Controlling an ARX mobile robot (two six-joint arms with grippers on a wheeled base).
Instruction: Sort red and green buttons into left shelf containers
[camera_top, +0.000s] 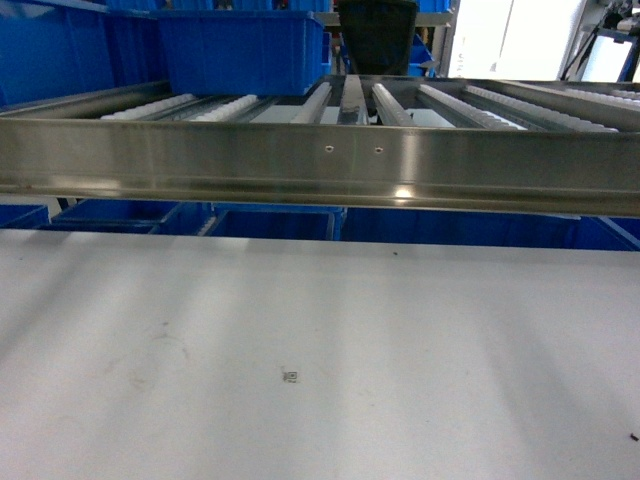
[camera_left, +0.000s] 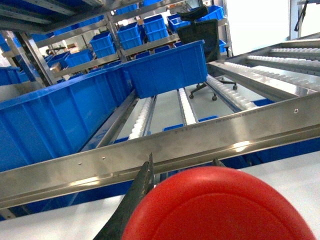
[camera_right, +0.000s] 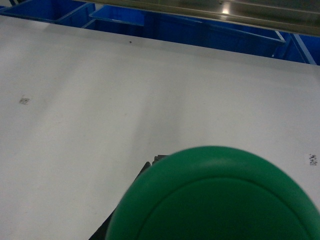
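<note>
In the head view no arm and no button is visible. A white table (camera_top: 320, 360) fills the lower half. Above it, across the whole width, runs a steel rail (camera_top: 320, 160) of the roller shelf, with white rollers (camera_top: 480, 105) behind it. At 11 o'clock a blue bin (camera_top: 240, 45) stands on the shelf, and more blue bins (camera_top: 270, 220) show under the rail. At 12 o'clock there is a dark office chair (camera_top: 378, 35).

In the left wrist view a red button (camera_left: 220, 205) covers the lower part, from 5 to 7 o'clock, very close to the camera. One dark finger (camera_left: 131, 202) of the left gripper lies against its left edge, and a small tip of the other finger shows just over the top of the button, so the gripper (camera_left: 182, 167) holds the red button between its fingers. Behind it the steel rail (camera_left: 200, 137) crosses the picture tilted. Beyond, at 12 o'clock, a blue bin (camera_left: 167, 67) sits on the roller lanes, and a long blue bin (camera_left: 55, 117) is at 9 o'clock.

In the right wrist view a green button (camera_right: 215, 197) fills the area at 5 to 6 o'clock. Only a dark piece of the right gripper (camera_right: 145, 172) shows at its left edge; I cannot tell how the fingers close. The button hangs over the white table (camera_right: 125, 85), with blue bins (camera_right: 210, 32) at 12 o'clock.
</note>
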